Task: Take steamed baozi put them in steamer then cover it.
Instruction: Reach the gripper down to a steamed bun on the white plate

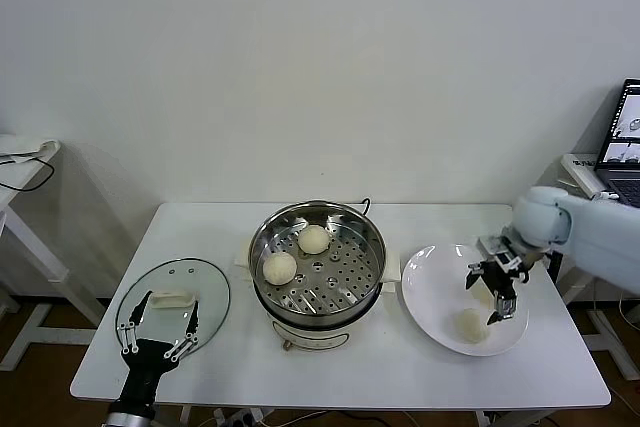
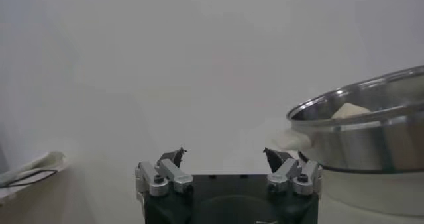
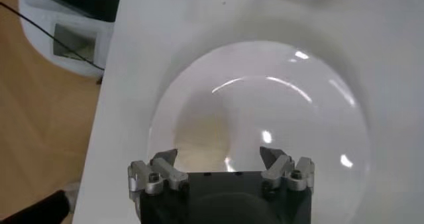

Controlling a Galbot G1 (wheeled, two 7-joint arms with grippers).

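The steamer (image 1: 318,292) stands mid-table with two steamed baozi (image 1: 314,239) (image 1: 279,268) on its perforated tray. Right of it, a white plate (image 1: 430,287) holds two more baozi (image 1: 471,325). My right gripper (image 1: 492,292) hovers open just above the plate, behind the nearer bun. In the right wrist view one baozi (image 3: 202,136) lies below and ahead of the open right gripper (image 3: 218,159). The cover (image 1: 208,292) lies flat at the table's left, handle (image 1: 170,299) up. My left gripper (image 1: 158,332) hangs open over its near edge. The left wrist view shows the left gripper (image 2: 225,156) empty, beside the steamer (image 2: 364,139).
A laptop (image 1: 625,142) sits on a stand past the table's right end. A small side table (image 1: 20,162) with a cable is at far left. The wall runs close behind the table. The steamer's cord trails behind the pot.
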